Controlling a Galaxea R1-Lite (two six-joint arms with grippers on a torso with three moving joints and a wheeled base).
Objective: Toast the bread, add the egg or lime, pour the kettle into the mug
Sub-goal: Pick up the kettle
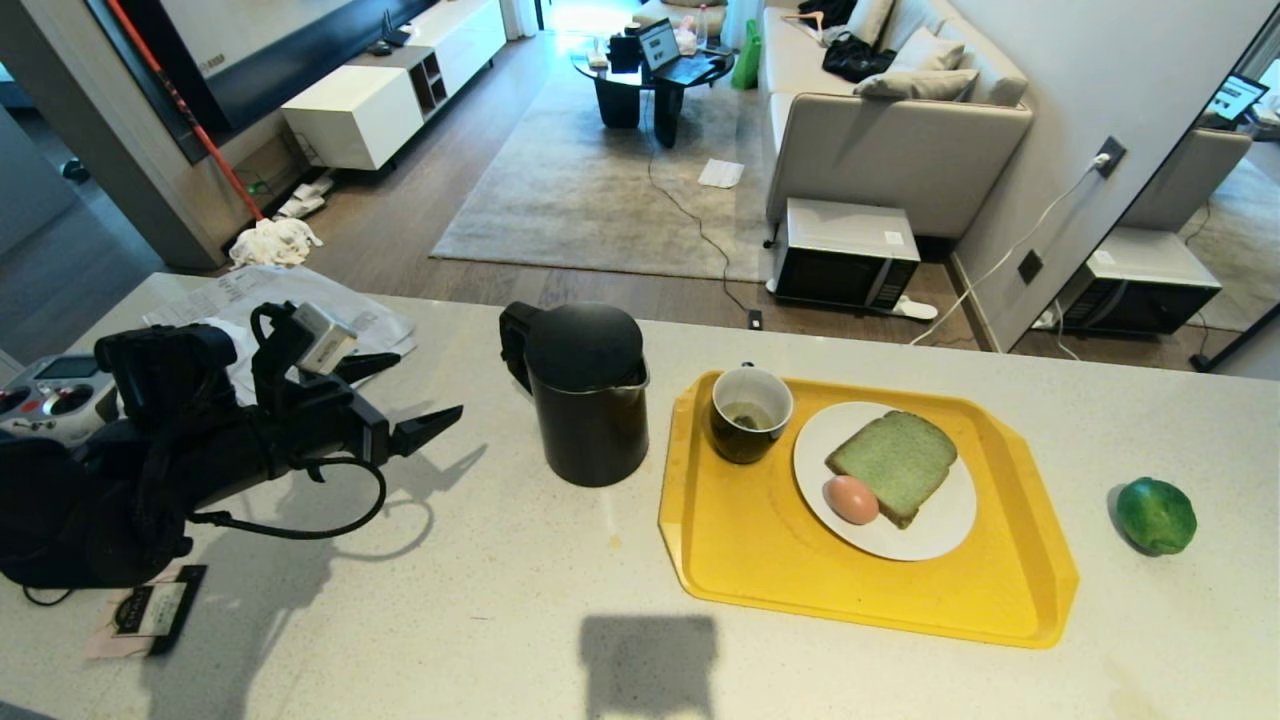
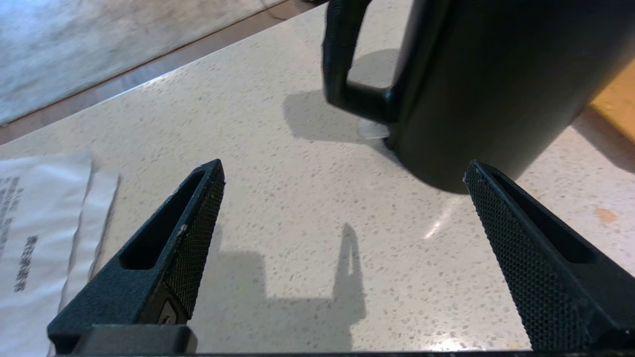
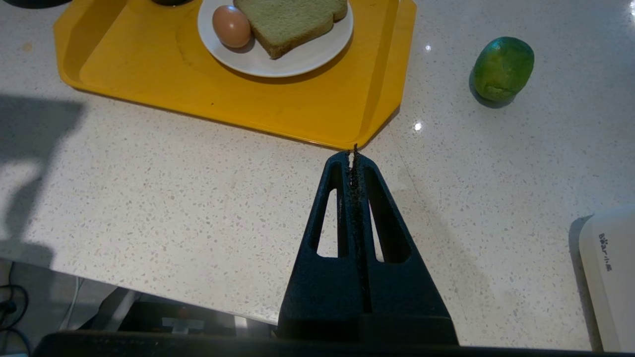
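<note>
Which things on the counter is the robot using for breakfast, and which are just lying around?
For the job: kettle, mug, bread, egg, lime, plate, yellow tray.

Just lying about: papers, remote controller, card.

One kettle (image 1: 587, 392) is standing on the worktop (image 1: 420, 600). One yellow tray (image 1: 760, 540) is carrying one mug (image 1: 750, 413) and one white plate (image 1: 930, 530). One slice of bread (image 1: 892, 463) and one egg (image 1: 851, 498) are lying on that plate. One lime (image 1: 1156, 515) is sitting off the tray. Two pincers are showing: the left pincer (image 2: 342, 171) and the right pincer (image 3: 353, 156). One remote controller (image 1: 50, 395) is resting at the worktop's left edge.
</note>
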